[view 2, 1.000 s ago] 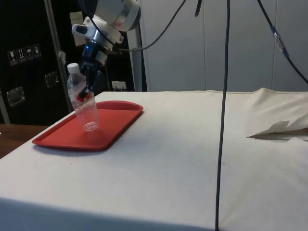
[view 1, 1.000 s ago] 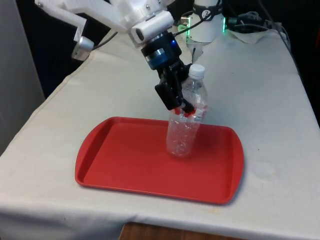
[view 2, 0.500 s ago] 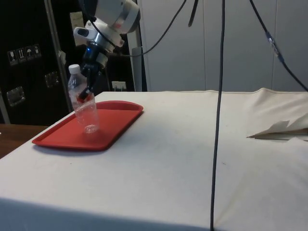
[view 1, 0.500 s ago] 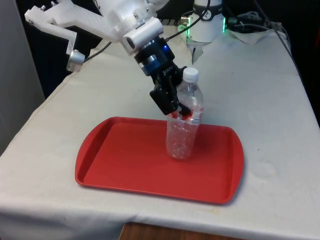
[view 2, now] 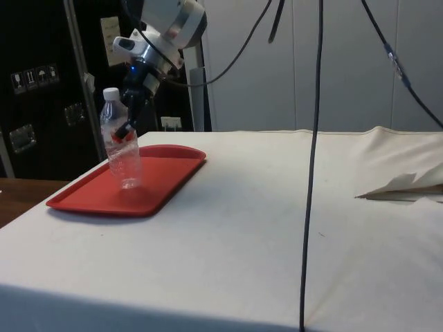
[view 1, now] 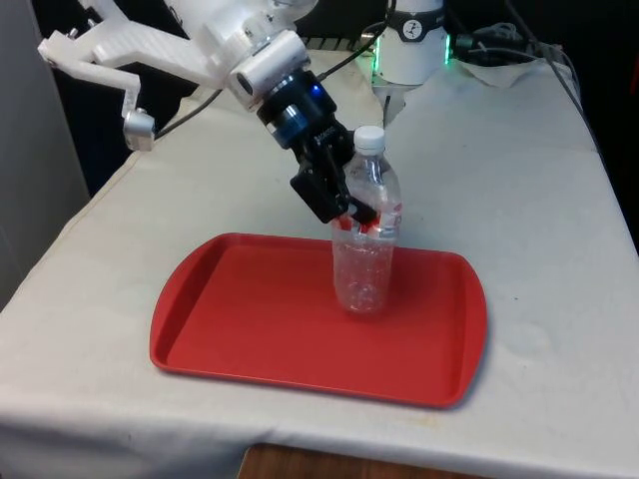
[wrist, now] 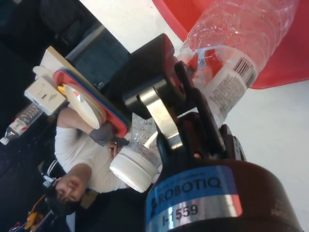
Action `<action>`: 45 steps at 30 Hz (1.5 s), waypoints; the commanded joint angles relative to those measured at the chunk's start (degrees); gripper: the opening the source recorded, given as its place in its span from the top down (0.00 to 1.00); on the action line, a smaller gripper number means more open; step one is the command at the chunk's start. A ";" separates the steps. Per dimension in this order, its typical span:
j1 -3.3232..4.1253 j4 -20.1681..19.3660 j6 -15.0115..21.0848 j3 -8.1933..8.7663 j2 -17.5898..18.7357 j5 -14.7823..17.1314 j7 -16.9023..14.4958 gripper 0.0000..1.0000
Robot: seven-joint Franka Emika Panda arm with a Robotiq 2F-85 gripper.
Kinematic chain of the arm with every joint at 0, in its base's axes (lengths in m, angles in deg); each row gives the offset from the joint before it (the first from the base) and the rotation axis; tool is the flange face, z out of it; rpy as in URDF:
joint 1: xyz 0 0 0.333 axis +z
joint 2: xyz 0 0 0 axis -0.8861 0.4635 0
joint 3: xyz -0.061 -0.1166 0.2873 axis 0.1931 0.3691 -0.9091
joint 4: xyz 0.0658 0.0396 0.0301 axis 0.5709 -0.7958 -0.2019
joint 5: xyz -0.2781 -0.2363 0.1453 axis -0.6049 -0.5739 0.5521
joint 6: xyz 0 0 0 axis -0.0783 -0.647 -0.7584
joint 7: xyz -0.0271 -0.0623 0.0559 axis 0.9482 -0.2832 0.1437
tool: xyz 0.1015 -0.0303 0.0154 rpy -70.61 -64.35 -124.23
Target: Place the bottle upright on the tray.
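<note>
Change: since a second ago we see the bottle (view 1: 367,235) swung from a lean to nearly upright.
Gripper: our gripper (view 1: 351,212) stays clamped on the bottle's labelled upper body.
Bottle: clear, white cap up, its base resting on the red tray (view 1: 240,319), right of the tray's middle in the front view.
Tray: near the table's (view 1: 529,200) front edge.

- The hand (wrist: 193,104) carried a blue band reading "ROBOTIQ", with characters beneath it that looked like "I-1559".
- The bottle (wrist: 231,53), clamped between the hand's fingers, had a white label with a barcode and fine print too small to read.
- No other text was legible.
</note>
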 commanded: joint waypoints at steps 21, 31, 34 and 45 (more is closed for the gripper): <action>0.00 0.17 -0.63 0.06 0.86 0.57 -0.34 1.00; 0.00 0.11 -1.09 0.11 0.80 0.52 -0.34 0.91; 0.00 0.17 -0.97 0.17 0.86 0.52 -0.34 0.80; 0.00 0.17 -1.03 0.17 0.86 0.52 -0.34 0.00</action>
